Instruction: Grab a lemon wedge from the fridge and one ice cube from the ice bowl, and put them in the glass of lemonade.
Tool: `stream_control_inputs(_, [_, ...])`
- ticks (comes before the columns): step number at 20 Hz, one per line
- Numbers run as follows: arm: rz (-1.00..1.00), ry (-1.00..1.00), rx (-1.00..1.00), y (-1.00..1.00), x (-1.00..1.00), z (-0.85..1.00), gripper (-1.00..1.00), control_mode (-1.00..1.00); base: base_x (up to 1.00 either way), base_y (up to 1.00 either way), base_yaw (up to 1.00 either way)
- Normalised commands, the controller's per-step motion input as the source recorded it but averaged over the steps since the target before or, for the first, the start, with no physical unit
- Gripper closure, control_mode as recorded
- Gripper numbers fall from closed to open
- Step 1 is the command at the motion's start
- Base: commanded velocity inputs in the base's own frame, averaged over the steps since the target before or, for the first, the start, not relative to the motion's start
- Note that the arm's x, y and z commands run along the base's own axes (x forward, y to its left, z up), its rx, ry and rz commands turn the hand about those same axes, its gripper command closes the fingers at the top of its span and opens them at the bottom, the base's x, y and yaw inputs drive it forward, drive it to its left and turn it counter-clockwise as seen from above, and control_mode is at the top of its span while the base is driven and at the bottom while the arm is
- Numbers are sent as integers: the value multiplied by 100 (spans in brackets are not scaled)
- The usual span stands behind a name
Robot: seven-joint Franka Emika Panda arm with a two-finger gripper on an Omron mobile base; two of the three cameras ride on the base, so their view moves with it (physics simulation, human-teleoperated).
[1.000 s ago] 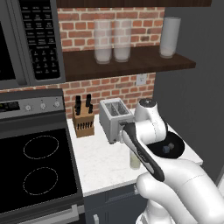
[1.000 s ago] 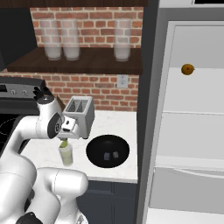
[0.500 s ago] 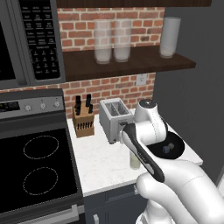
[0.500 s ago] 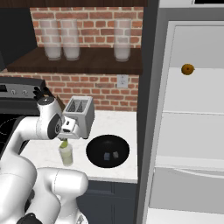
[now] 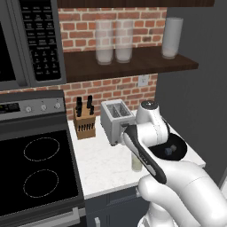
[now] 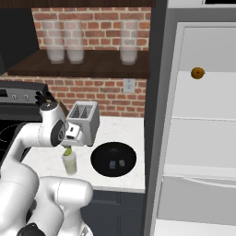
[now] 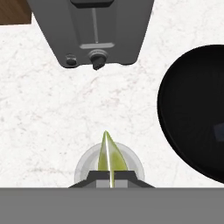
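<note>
I have the gripper (image 7: 111,178) clamped on the lemon wedge (image 7: 110,157), its thin edge pointing toward the toaster (image 7: 92,30). The glass of lemonade (image 7: 109,168) sits directly beneath the wedge, so I judge a straight release should do.

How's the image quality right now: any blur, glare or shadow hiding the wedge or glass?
Hand view: sharp, evenly lit, wedge clear above the glass. Right base view: soft, low detail, wedge tiny but visible over the glass. Left base view: no glare, arm covers most of the glass.
</note>
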Motion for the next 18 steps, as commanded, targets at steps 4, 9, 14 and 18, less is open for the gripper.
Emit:
stream_control_inputs(4, [0,0,0,0,0,0,100,-100,0,0,0])
stream_control_inputs(9, [0,0,0,0,0,0,-100,-100,0,0,0])
stream_control_inputs(14, [0,0,0,0,0,0,-100,-100,0,0,0])
stream_control_inputs(18, [0,0,0,0,0,0,-100,-100,0,0,0])
